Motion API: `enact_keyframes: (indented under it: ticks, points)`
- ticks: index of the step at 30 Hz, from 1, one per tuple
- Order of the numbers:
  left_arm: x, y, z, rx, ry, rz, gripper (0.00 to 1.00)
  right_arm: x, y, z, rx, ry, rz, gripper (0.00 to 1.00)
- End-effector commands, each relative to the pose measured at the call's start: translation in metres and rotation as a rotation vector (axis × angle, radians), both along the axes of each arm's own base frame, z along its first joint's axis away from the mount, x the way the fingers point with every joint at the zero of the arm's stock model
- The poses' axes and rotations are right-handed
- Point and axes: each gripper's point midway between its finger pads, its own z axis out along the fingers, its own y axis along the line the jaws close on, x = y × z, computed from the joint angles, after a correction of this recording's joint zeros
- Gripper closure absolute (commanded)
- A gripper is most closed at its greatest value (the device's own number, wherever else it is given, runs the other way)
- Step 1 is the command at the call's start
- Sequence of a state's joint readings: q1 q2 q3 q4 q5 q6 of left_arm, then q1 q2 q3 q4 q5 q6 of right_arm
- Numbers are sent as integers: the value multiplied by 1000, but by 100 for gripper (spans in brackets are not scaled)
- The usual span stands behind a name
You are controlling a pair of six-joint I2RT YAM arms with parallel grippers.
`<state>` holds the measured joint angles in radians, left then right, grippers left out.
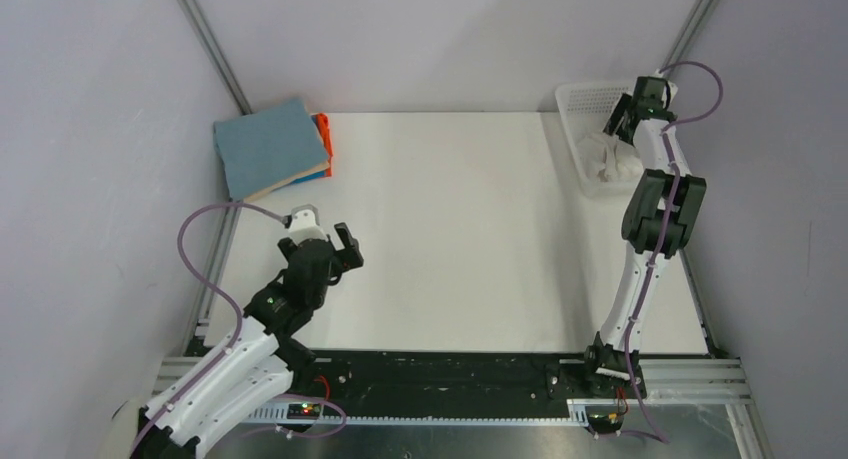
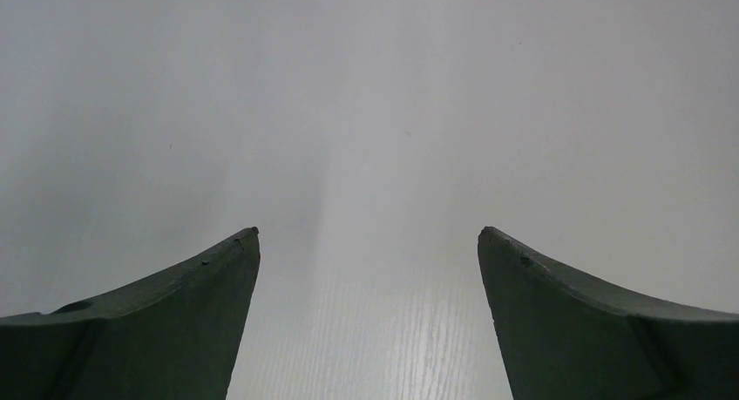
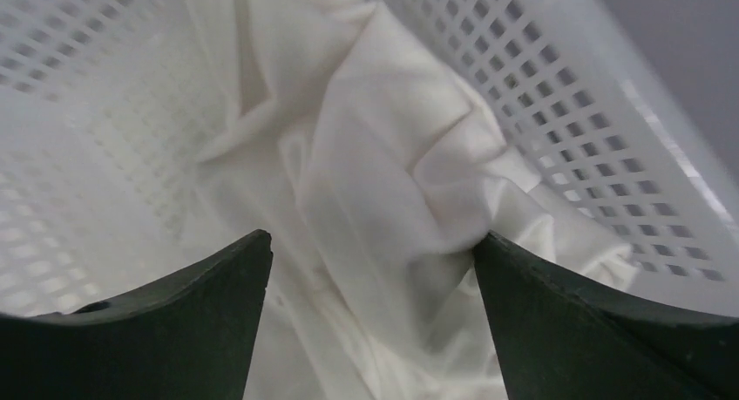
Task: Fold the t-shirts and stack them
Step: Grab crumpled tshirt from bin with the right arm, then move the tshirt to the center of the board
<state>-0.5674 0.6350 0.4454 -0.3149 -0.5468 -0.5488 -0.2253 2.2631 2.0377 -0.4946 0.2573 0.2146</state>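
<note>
While our right pincer (image 3: 370, 239) hangs inside the white plastic mesh basket (image 3: 540, 77), its dark curved fingers (image 3: 174, 313) stand spread around a crumpled white shirt (image 3: 383, 173). The shirt is soft and deeply creased, and the right tip touches a fold. Our left pincer (image 2: 368, 233) is spread wide over the smooth white desk (image 1: 450, 229). At its far left corner we see a flat folded stack (image 1: 270, 144), blue-grey on top, with orange, beige and blue edges below.
</note>
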Motion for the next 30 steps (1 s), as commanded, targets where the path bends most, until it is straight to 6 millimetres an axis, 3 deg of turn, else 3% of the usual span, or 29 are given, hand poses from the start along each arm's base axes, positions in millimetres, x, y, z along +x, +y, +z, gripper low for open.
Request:
enact_keyframes:
  ticks: [1, 4, 5, 6, 7, 8, 9, 11, 12, 13, 14, 15, 16, 17, 18, 19, 22, 25, 27, 30]
  points:
    - [12, -2, 26, -10, -61, 20, 2, 10, -5, -15, 7, 1, 7, 16]
    - [12, -3, 25, -11, -57, 13, 2, 13, -2, -23, 53, 12, 34, 37]
    - [12, -3, 26, -13, -59, 11, 2, 14, -2, -20, 53, 6, 34, 60]
    - [11, -4, 26, -17, -60, 10, 2, 12, -2, -17, 59, 9, 34, 71]
    - [11, -4, 28, -23, -66, 7, 2, 13, -1, -10, 60, -1, 40, 92]
    - [10, -5, 29, -29, -70, 2, 2, 12, 2, 4, 66, -21, 57, 100]
    - [9, -5, 30, -38, -78, -1, 2, 12, 5, 13, 70, -35, 73, 100]
    - [6, -6, 33, -57, -94, -11, 2, 13, 17, 54, 77, -110, 137, 100]
    - [5, -6, 37, -73, -108, -18, 2, 11, 32, 89, 96, -174, 195, 100]
    - [4, -7, 36, -79, -110, -22, 2, 10, 39, 107, 101, -212, 224, 100]
    - [1, -8, 39, -95, -124, -33, 2, 1, 57, 143, 105, -276, 301, 100]
    - [0, -9, 36, -104, -121, -41, 2, 1, 65, 165, 90, -338, 337, 100]
    - [-2, -9, 39, -117, -137, -45, 2, -15, 80, 198, 68, -398, 369, 100]
    - [-3, -9, 36, -120, -136, -48, 2, -30, 93, 247, 21, -508, 389, 100]
    - [-5, -8, 39, -128, -149, -49, 2, -39, 98, 255, 4, -526, 390, 100]
    - [-5, -8, 39, -131, -152, -47, 2, -55, 113, 288, -17, -590, 418, 100]
    - [-7, -8, 47, -156, -178, -52, 2, -89, 154, 339, -14, -665, 543, 100]
    - [-9, -11, 53, -178, -191, -71, 2, -135, 210, 388, -28, -754, 689, 100]
    - [-10, -12, 56, -190, -196, -76, 2, -165, 243, 414, -27, -823, 772, 100]
    - [-13, -13, 55, -204, -186, -78, 2, -200, 277, 434, 16, -879, 843, 100]
